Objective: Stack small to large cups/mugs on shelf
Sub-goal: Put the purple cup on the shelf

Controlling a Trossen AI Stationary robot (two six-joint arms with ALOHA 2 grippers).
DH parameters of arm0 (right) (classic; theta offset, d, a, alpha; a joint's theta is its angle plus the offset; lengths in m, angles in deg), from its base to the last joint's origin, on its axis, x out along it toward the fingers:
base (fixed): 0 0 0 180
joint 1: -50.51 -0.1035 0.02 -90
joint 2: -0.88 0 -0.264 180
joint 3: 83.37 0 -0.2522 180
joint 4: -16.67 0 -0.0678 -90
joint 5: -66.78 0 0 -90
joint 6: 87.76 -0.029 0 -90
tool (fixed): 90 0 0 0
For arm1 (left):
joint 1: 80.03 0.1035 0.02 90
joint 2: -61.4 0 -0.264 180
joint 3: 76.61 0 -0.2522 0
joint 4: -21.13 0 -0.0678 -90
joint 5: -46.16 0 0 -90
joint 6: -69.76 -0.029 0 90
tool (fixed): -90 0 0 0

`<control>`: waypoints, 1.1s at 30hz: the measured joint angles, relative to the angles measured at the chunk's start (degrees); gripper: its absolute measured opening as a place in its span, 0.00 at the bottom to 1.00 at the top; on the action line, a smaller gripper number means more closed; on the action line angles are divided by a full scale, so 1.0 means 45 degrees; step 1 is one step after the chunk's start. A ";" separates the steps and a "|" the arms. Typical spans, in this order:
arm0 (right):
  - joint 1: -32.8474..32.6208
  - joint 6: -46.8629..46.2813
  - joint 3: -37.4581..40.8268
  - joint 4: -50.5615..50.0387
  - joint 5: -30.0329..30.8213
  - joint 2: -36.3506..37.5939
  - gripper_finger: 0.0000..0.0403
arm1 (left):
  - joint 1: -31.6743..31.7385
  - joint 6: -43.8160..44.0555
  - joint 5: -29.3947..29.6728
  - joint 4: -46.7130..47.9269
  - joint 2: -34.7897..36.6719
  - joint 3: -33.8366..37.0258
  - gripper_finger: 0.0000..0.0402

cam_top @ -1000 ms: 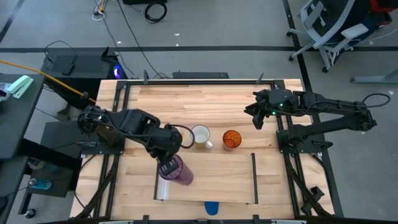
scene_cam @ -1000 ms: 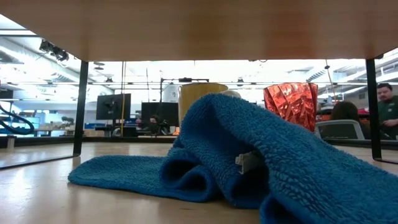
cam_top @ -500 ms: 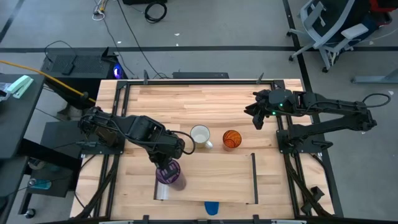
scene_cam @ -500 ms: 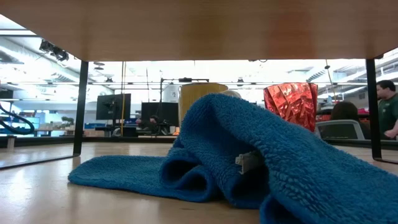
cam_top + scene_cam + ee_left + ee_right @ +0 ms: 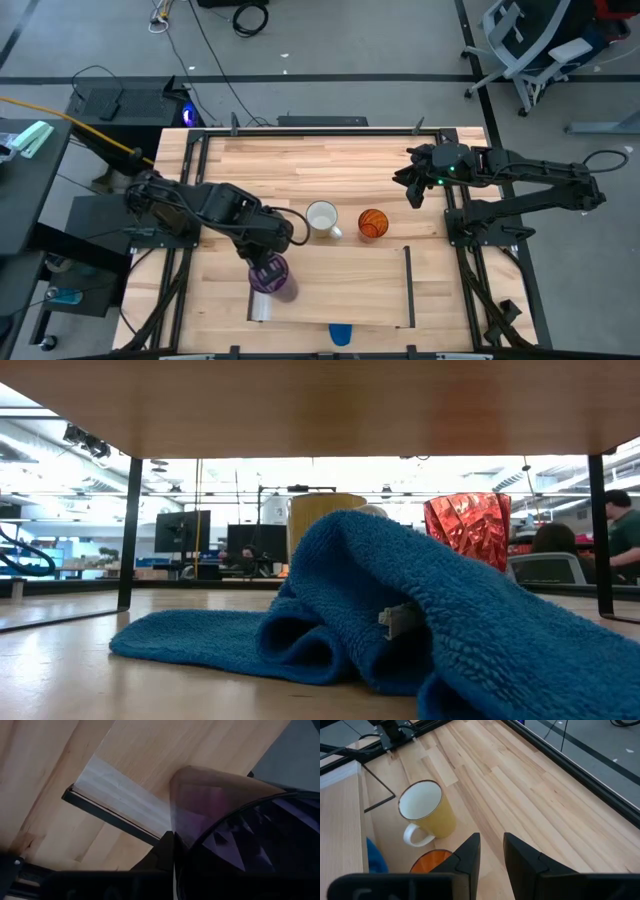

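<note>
Purple tumbler, pinched at its rim by the left gripper over the shelf near its metal-strip end: set down upright and level before letting go; right gripper, fingers slightly parted, waits near mug and orange tumbler.

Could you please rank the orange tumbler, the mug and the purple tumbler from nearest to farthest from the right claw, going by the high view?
Measured from the right claw, at the table's right side:
1. Orange tumbler, mid-table, just off the shelf's far edge.
2. Mug, beside the orange tumbler, on the side away from the right claw.
3. Purple tumbler, on the shelf's left end, under the left claw.
</note>
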 joint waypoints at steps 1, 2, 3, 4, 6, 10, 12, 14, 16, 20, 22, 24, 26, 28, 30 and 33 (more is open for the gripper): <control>0.0000 0.0000 0.0000 0.0000 -0.0002 -0.0005 0.23 | -0.0002 0.0005 0.0057 -0.0006 0.0053 0.0000 0.06; 0.0000 0.0000 0.0000 0.0000 -0.0002 -0.0005 0.23 | -0.0005 0.0020 0.0079 -0.0028 0.0074 0.0000 0.05; 0.0000 0.0000 0.0000 0.0000 0.0000 -0.0005 0.23 | 0.0000 0.0048 0.0069 -0.0024 0.0082 0.0000 0.05; 0.0000 0.0000 0.0000 0.0000 0.0000 -0.0005 0.23 | 0.0000 0.0052 0.0072 -0.0008 0.0114 0.0000 0.05; 0.0000 0.0000 0.0000 0.0000 0.0000 -0.0005 0.23 | 0.0000 -0.0016 0.0071 -0.0046 0.0168 0.0000 0.04; 0.0000 0.0000 0.0000 0.0009 0.0000 -0.0005 0.23 | 0.0005 -0.0102 0.0088 -0.0044 0.0186 0.0000 0.06; 0.0000 0.0000 0.0000 0.0005 0.0000 -0.0005 0.23 | 0.0005 -0.0103 0.0101 -0.0049 0.0183 0.0000 0.10; 0.0000 0.0000 0.0000 0.0014 0.0000 -0.0005 0.23 | 0.0010 -0.0107 0.0110 -0.0030 0.0183 0.0000 0.12; 0.0000 0.0000 0.0000 0.0010 0.0000 -0.0005 0.23 | 0.0010 -0.0111 0.0110 -0.0042 0.0183 0.0000 0.14; 0.0000 0.0000 0.0000 0.0010 0.0000 -0.0005 0.23 | 0.0010 -0.0163 0.0110 -0.0041 0.0183 0.0000 0.16; 0.0000 0.0000 0.0000 0.0010 0.0000 -0.0005 0.23 | 0.0010 -0.0185 0.0105 -0.0041 0.0183 0.0000 0.16; 0.0000 -0.0005 0.0000 0.0011 0.0000 -0.0005 0.23 | 0.0010 -0.0248 0.0106 -0.0041 0.0183 0.0000 0.16; 0.0000 -0.0005 0.0000 0.0010 0.0000 -0.0005 0.23 | 0.0010 -0.0255 0.0105 -0.0085 0.0183 0.0000 0.17; -0.0005 -0.0005 0.0000 0.0010 0.0000 -0.0005 0.23 | 0.0010 -0.0338 0.0103 -0.0255 0.0183 0.0000 0.17; 0.0000 -0.0005 0.0000 0.0011 0.0000 -0.0005 0.23 | 0.0010 -0.0447 0.0100 -0.0482 0.0183 0.0000 0.18; 0.0000 -0.0002 0.0000 0.0013 0.0000 -0.0005 0.23 | 0.0010 -0.0520 0.0095 -0.0954 0.0183 -0.0005 0.20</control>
